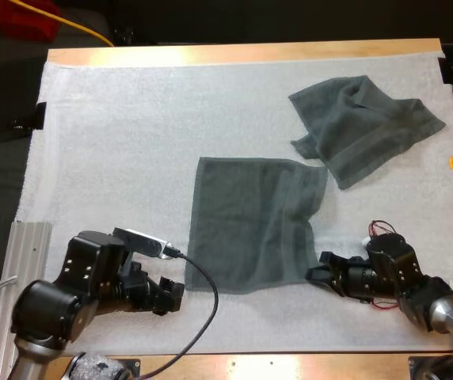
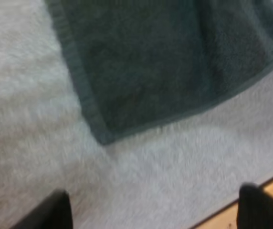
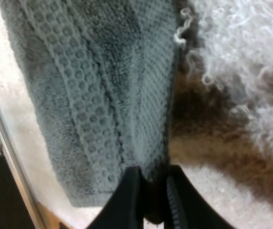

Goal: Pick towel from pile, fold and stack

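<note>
Towel [image 1: 254, 222]: likely soft, limp, light; best held at hemmed corners; right pincer [image 1: 314, 274] clamped on one near corner; left pincer [image 1: 173, 296] apart beside the other.

Crumpled towel [image 1: 365, 127] lies behind-right of the spread towel [image 1: 254, 222], seemingly touching.

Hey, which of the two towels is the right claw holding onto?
The flat towel spread out in the middle: the right claw pinches its near right corner. The crumpled towel lies farther back on the right, untouched.
</note>
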### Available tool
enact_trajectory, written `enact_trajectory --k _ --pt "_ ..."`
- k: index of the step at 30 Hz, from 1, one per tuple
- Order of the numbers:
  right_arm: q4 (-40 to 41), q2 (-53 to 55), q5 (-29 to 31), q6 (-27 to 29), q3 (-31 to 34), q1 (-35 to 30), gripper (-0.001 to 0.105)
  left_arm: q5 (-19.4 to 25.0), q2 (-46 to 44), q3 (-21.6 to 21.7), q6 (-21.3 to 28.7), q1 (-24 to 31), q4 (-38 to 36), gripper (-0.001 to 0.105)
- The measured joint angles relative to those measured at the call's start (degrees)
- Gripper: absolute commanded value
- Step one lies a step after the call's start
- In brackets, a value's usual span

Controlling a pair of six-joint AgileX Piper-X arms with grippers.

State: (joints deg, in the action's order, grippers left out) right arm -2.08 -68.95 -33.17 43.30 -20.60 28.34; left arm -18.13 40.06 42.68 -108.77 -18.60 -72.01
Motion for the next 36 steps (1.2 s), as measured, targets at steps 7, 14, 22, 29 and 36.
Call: enact_trajectory --k 7,14,22,29,36 --pt "4.79 0.0 0.0 3.72 0.0 0.0 0.001 -0.62 0.0 -7.08 -3.99 0.0 6.69 0.069" --pt "5.32 0.0 0.11 4.64 0.0 0.0 0.001 -0.62 5.1 -10.48 -6.04 0.0 12.5 0.069" --pt "5.32 0.0 0.11 4.64 0.0 0.0 0.001 -0.66 18.62 -10.47 -6.12 0.0 20.06 0.069" --pt "5.32 0.0 -0.02 4.97 0.0 0.0 0.001 -1.03 27.8 -10.47 -6.12 0.0 24.62 0.069" --pt "5.32 0.0 -0.02 5.02 0.0 0.0 0.001 -5.64 34.27 -10.47 -6.12 0.0 27.42 0.069"
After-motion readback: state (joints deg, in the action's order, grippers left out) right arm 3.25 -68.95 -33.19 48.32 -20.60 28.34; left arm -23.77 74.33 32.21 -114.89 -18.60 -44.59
